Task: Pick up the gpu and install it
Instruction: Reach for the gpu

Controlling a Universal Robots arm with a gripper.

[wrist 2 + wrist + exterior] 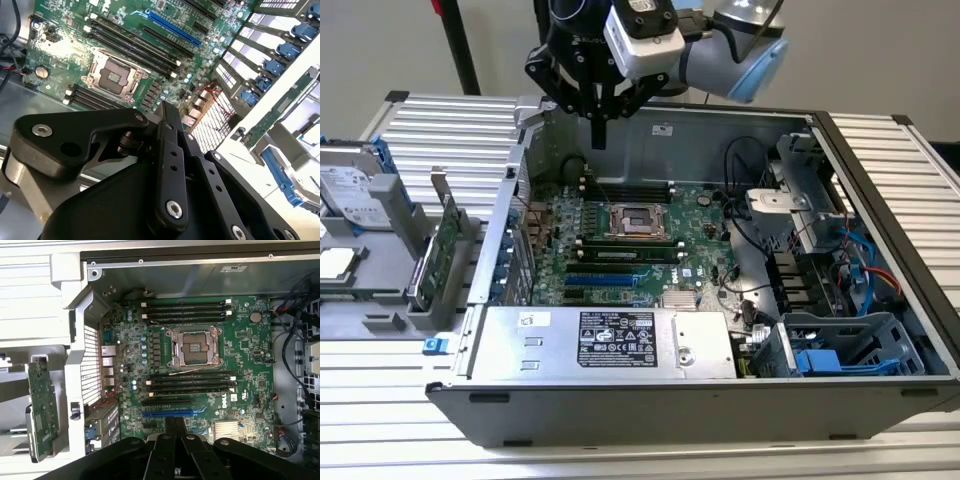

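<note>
Hovering over the open case (670, 405) near its rear wall, the gripper (598, 135) has its fingers pinched together on nothing. The gpu (444, 243) stands on edge in a grey holder (380, 290) on the table (440, 125), just outside the case's wall at the exterior view's left. Picking it well likely means spreading the fingers, squaring them to the card's top edge and lifting straight. The power supply (705, 345) carries a dark printed label (617, 338); its wording is left unread.

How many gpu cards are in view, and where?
1. The gpu stands on edge in the grey holder outside the case, at the exterior view's left. None sits in the motherboard slots.
</note>
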